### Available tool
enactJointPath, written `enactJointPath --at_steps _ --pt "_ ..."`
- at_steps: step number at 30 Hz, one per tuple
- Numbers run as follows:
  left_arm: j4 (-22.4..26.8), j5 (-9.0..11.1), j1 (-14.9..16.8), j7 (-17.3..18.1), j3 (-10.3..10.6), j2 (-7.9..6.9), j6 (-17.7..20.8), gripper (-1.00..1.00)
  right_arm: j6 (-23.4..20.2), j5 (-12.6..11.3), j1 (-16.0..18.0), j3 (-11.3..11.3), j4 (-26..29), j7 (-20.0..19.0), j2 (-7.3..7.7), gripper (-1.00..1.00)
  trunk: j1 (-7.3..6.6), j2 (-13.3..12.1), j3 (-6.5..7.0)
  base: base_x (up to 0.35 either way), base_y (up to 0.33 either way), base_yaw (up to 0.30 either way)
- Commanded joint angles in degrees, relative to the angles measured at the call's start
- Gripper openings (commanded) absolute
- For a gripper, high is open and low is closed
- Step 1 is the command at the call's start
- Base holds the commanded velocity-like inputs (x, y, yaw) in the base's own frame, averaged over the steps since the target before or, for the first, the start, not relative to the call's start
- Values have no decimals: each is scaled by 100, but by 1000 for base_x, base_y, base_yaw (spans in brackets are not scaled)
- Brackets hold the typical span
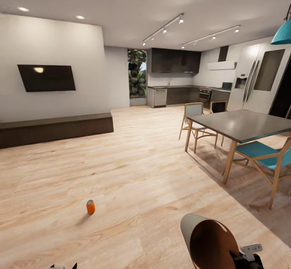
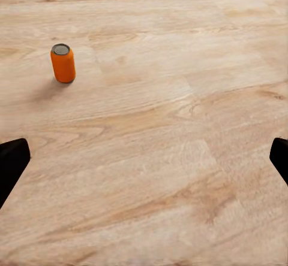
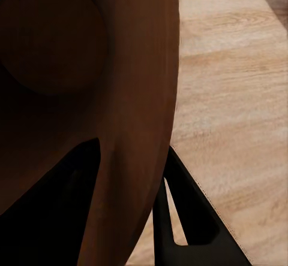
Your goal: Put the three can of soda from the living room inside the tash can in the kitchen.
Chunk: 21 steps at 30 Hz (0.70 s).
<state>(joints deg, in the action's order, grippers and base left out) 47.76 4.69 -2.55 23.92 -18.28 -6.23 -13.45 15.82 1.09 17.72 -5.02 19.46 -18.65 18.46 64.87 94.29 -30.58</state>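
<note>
Wood plank floor of the living room carried 1 orange soda can, which stood upright and alone, ahead of the robot and toward its left side, well apart from the long dark bench under the wall TV. The trash can was off the floor, tilted with its copper-brown mouth toward the head camera, carried low at the robot's right; judging from the task, bringing the bin to the cans would let them be dropped in before the bin goes to the kitchen in the far background. The right end effector was clamped on the bin's rim: in the right wrist view 1 dark finger lay inside against the glossy wall and the other outside it. The left end effector was released wide, its 2 dark fingertips at opposite edges of the left wrist view, holding nothing, with bare floor between them. The can stood beyond that gap, off to 1 side, untouched. Only 1 can could be seen; the dining table carried none.
</note>
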Motion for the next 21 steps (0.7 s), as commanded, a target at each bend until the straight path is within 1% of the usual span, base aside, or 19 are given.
enactJointPath --at_steps 1,18,21 --pt "-2 5 0 3 0 0 0 100 0 -37 4 -34 14 -7 0 -100 0 0 6 -330 0 225" --pt "3 14 0 0 0 -1 4 100 0 -39 4 -34 14 -7 0 -100 0 0 84 -330 0 225" --pt "0 14 0 -1 0 -1 17 100 0 -39 4 -34 14 -7 0 -100 0 0 98 -264 0 217"
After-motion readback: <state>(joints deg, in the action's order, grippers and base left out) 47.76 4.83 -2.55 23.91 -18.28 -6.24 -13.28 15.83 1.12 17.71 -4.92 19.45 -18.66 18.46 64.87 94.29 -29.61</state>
